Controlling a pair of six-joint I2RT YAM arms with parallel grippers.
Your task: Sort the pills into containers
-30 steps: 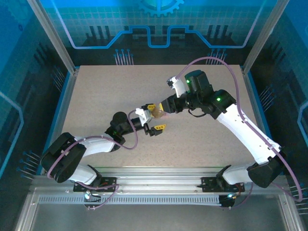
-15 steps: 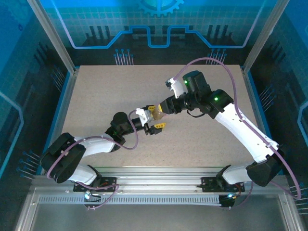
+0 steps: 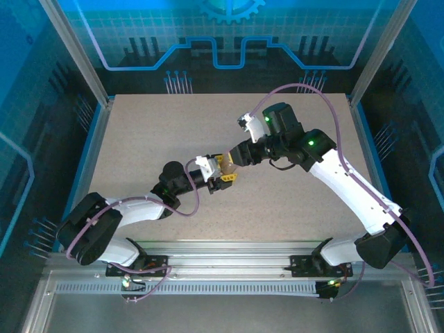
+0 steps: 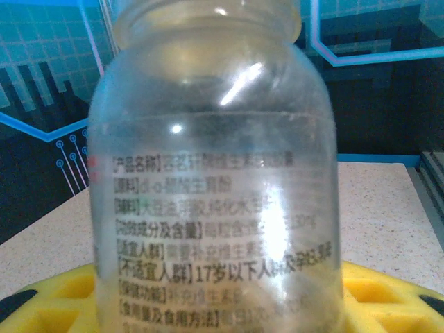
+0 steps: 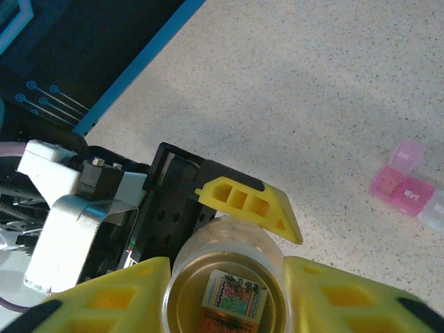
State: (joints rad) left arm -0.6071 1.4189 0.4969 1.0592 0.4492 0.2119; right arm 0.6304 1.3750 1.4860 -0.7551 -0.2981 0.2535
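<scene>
speckled table (image 3: 139, 139), brownish vial (image 4: 215, 173), printed label (image 4: 222, 270)

Centre: blocked by left gripper (image 3: 223, 171) and right gripper (image 3: 233, 160), met about the brownish vial (image 5: 223, 258). Near half: crossed by left arm (image 3: 132, 208) and right arm (image 3: 347, 180). Open table (image 3: 139, 132) is left along the far edge and far-left. Pink pill box (image 5: 406, 179): lying apart on the surface. Sides: closed by frame posts (image 3: 73, 48).
</scene>
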